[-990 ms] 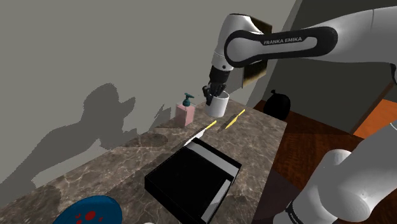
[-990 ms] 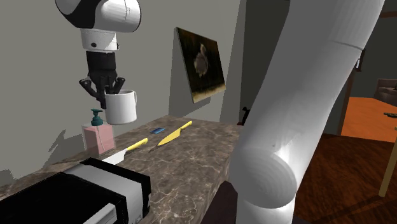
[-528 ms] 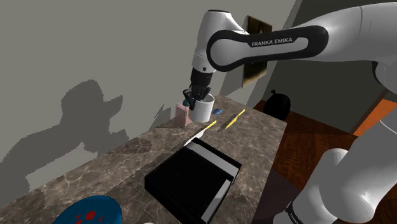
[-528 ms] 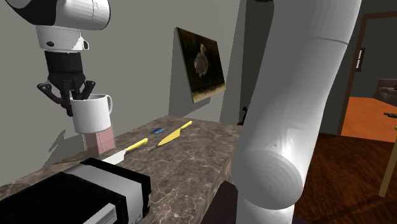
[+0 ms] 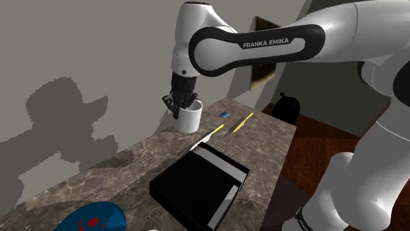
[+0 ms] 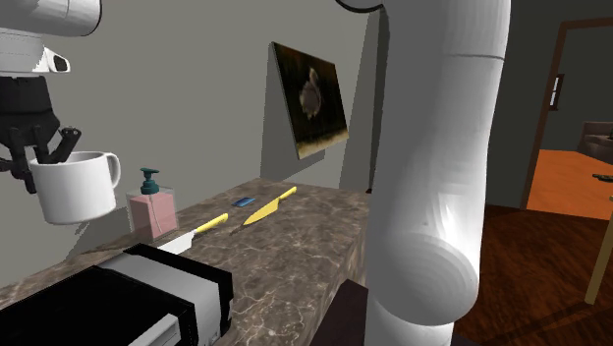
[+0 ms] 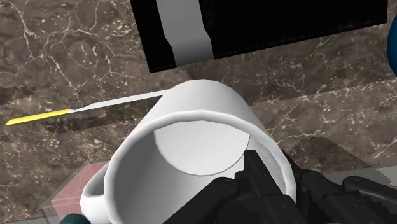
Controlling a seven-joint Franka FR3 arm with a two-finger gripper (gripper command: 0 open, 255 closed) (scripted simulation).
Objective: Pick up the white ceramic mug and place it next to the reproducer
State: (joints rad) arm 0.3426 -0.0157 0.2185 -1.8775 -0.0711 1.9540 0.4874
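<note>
One arm, one mug. Shoulder view, left to right:

- Plate [image 5: 92,220] sits at the near end of the counter [image 5: 131,164].
- Gripper [image 5: 181,105] is in the air, with the mug [image 5: 188,119] hanging under it, clear of the counter.
- Reproducer [image 5: 197,187] lies at about 5 o'clock of the mug.
- Knife [image 5: 209,136] lies between the two, its blade end just beside the reproducer's far corner.

Jaws are clamped on the mug's wall, with one finger [image 7: 254,181] inside the rim. The outer finger is hidden, so the pinch is probably on the side away from the handle. In the second exterior view the dispenser [image 6: 150,206] stands at about 4 o'clock of the mug.

Risks from here:

- The pinch is wall-only and off-centre, so the mug may swing or slip on a quick stop.
- A descent by the reproducer's far side could set the base on the knife blade and leave the mug rocking.
- A path drifting toward the wall could clip the dispenser.
- A release made too high could tip the mug or roll it against the reproducer.
</note>
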